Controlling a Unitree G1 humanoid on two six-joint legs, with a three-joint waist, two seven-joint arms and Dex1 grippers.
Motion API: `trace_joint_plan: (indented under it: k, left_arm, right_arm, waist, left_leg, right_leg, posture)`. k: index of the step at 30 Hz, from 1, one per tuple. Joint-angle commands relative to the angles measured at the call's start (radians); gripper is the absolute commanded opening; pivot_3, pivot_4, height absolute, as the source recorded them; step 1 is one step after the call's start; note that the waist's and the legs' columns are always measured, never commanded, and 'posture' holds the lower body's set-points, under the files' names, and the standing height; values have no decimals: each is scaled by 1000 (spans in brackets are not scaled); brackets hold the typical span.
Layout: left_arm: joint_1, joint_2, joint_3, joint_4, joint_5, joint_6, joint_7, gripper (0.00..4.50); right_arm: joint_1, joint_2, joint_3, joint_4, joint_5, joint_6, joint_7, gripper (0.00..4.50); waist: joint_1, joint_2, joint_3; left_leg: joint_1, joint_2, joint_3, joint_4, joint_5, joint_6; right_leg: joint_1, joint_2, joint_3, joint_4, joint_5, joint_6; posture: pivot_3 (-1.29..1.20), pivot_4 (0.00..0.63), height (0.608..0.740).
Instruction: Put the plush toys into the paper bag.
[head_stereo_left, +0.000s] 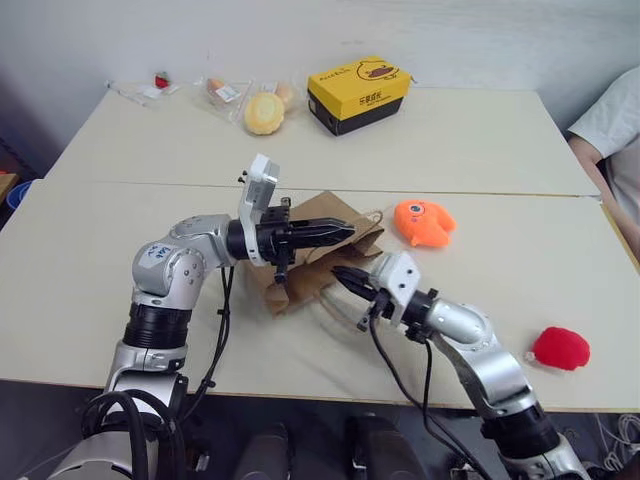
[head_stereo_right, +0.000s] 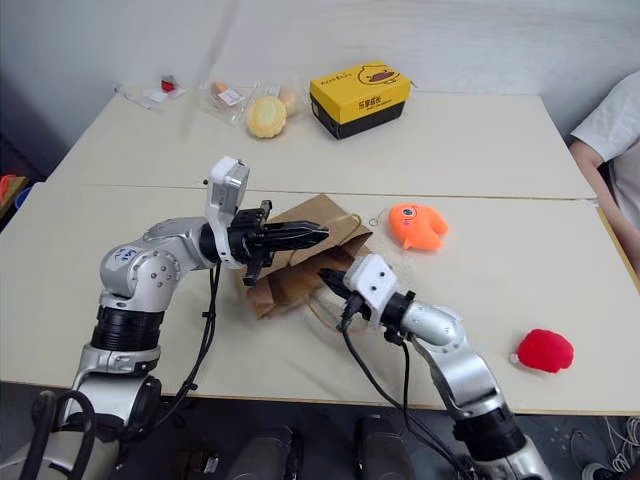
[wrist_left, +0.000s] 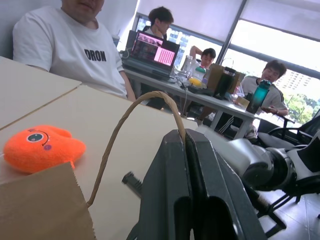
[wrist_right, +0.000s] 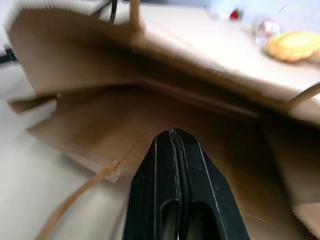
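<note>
Just ahead of the right gripper (head_stereo_left: 345, 276), whose fingers are pressed together on nothing, gapes the mouth of the paper bag (head_stereo_left: 300, 268). The left gripper (head_stereo_left: 335, 234) is clamped on a cord handle (wrist_left: 135, 112), lifting it. Beyond lies the orange plush toy (head_stereo_left: 422, 221); the red plush toy (head_stereo_left: 561, 348) sits well off to the right, nearer the right arm.

We see a brown paper bag (head_stereo_left: 325, 250), a bright orange plush (head_stereo_left: 422, 221), a red plush (head_stereo_left: 560, 348), and a yellow-and-black duck-print box (head_stereo_left: 358, 94).

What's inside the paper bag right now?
Bare brown paper in the paper bag; its far corners are shadowed. The orange toy and red toy lie on the table.
</note>
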Motion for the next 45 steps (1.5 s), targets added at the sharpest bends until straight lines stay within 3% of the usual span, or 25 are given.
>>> trace_joint_plan:
  k: [1, 11, 19, 29, 33, 45]
  left_arm:
    - [5, -5, 15, -61, -44, 14, 20, 0]
    - [11, -72, 25, -84, -126, 85, 103, 0]
    - [-23, -88, 136, -34, -227, 130, 185, 0]
    - [-89, -79, 315, 44, -411, 206, 305, 0]
    - [-110, -50, 349, 80, -389, 149, 305, 0]
    - [-117, -12, 310, 83, -358, 74, 273, 0]
  right_arm:
    - [-61, 44, -7, 40, -24, -44, -26, 16]
    - [-207, 148, 24, 288, -100, -77, -37, 16]
    - [-190, 150, 22, 391, -129, -156, -27, 16]
    - [-154, 115, 46, 396, -170, -75, 4, 16]
    - [-123, 56, 71, 365, -213, -72, 26, 16]
    - [-99, 47, 41, 306, -185, -58, 18, 16]
  waist:
    - [-1, 0, 0]
    - [-7, 0, 0]
    - [-22, 0, 0]
    - [-23, -1, -1]
    - [-20, -1, -1]
    - [-20, -2, -1]
  left_leg:
    - [0, 0, 0, 1, 0, 0]
    - [-7, 0, -2, 7, 0, 0]
    - [-7, 0, -3, 7, 0, 0]
    - [-7, 0, -3, 8, 0, -1]
    - [-7, 0, -4, 9, 0, -1]
    - [-6, 0, -5, 9, 0, -1]
  right_leg:
    - [-1, 0, 0, 0, 0, 0]
    - [-4, 0, -2, 2, 0, 0]
    - [-4, 0, -2, 3, 0, 0]
    - [-3, 0, -3, 3, 0, 0]
    - [-2, -1, -3, 2, 1, 1]
    - [-1, -1, -4, 1, 1, 1]
  posture:
    - [0, 150, 740]
    - [0, 150, 740]
    - [0, 150, 740]
    - [0, 150, 740]
    - [0, 150, 740]
    - [0, 150, 740]
